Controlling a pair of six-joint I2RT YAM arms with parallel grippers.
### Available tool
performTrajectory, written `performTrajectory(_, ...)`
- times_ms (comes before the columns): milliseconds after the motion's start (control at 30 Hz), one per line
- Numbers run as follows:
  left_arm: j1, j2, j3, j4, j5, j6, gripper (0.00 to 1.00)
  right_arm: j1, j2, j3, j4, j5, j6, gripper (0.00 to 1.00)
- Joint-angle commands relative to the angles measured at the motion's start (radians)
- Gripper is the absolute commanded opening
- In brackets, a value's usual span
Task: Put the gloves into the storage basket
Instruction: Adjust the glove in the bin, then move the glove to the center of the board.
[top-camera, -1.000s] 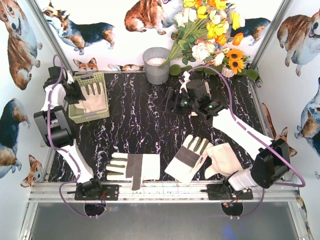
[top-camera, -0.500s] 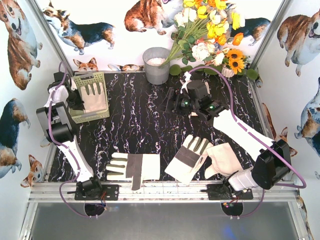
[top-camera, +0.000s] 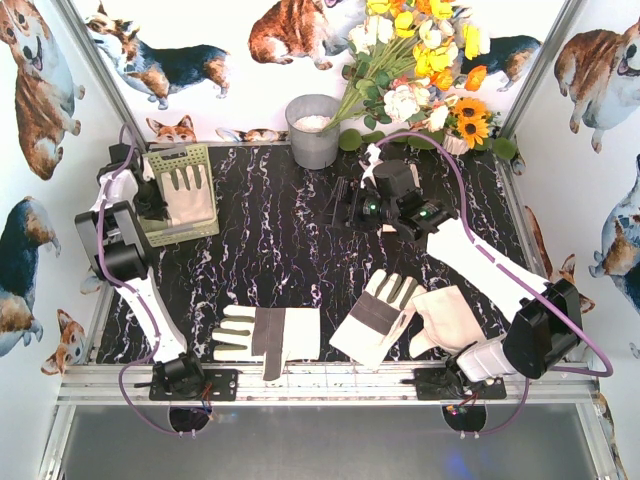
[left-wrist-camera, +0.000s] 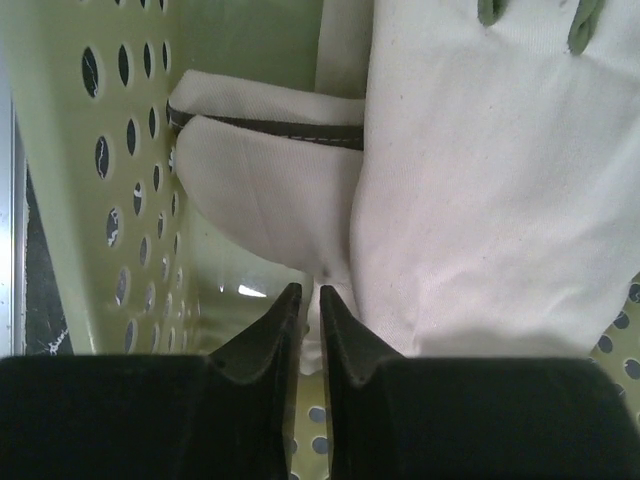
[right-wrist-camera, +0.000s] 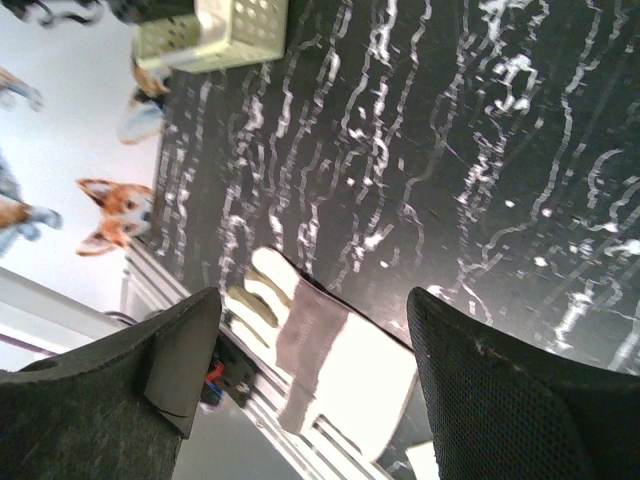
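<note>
In the basket (top-camera: 178, 158), the left end effector (left-wrist-camera: 310, 300) is nearly closed beside a glove (left-wrist-camera: 480, 180); the right end effector (right-wrist-camera: 315, 310) hangs wide, empty, above the surface (top-camera: 280, 260).

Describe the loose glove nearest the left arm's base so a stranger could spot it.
On the black marble table, look along the near edge, left of centre. That glove lies alone, fingers pointing left; the other two loose gloves sit together further right.

Left arm (top-camera: 150, 305) and right arm (top-camera: 480, 262): white link shells, black joint housings, purple cable (top-camera: 420, 131) alongside. Left gripper (left-wrist-camera: 310, 292): black tapered fingers (left-wrist-camera: 262, 345). Right wrist (top-camera: 395, 195): green lights (top-camera: 372, 208), possibly LEDs.
</note>
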Motion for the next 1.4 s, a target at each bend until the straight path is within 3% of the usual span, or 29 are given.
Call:
performTrajectory(0, 0.003, -0.098, 0.018, 0.005, 0.027, 0.002, 0.16, 0.008, 0.009, 0.107, -0.114, 0.032, -0.154, 0.76)
performTrajectory(200, 0.003, -0.276, -0.02, -0.055, 0.061, 0.019, 0.27, 0.099, 0.134, 0.286, -0.47, 0.108, -0.495, 0.75)
performTrajectory(400, -0.013, -0.567, -0.245, -0.039, 0.11, -0.044, 0.34, 0.255, 0.31, 0.398, -0.603, 0.154, -0.695, 0.72)
performTrajectory(700, -0.047, -0.912, -0.611, -0.004, 0.11, -0.152, 0.4, 0.446, 0.551, 0.495, -0.541, 0.116, -0.777, 0.7)
performTrajectory(1067, -0.052, -1.067, -0.735, -0.012, 0.057, -0.241, 0.4, 0.554, 0.661, 0.495, -0.435, 0.171, -0.85, 0.68)
performTrajectory(1367, -0.105, -1.12, -0.82, -0.055, 0.085, -0.301, 0.41, 0.577, 0.7, 0.416, -0.304, 0.233, -0.797, 0.58)
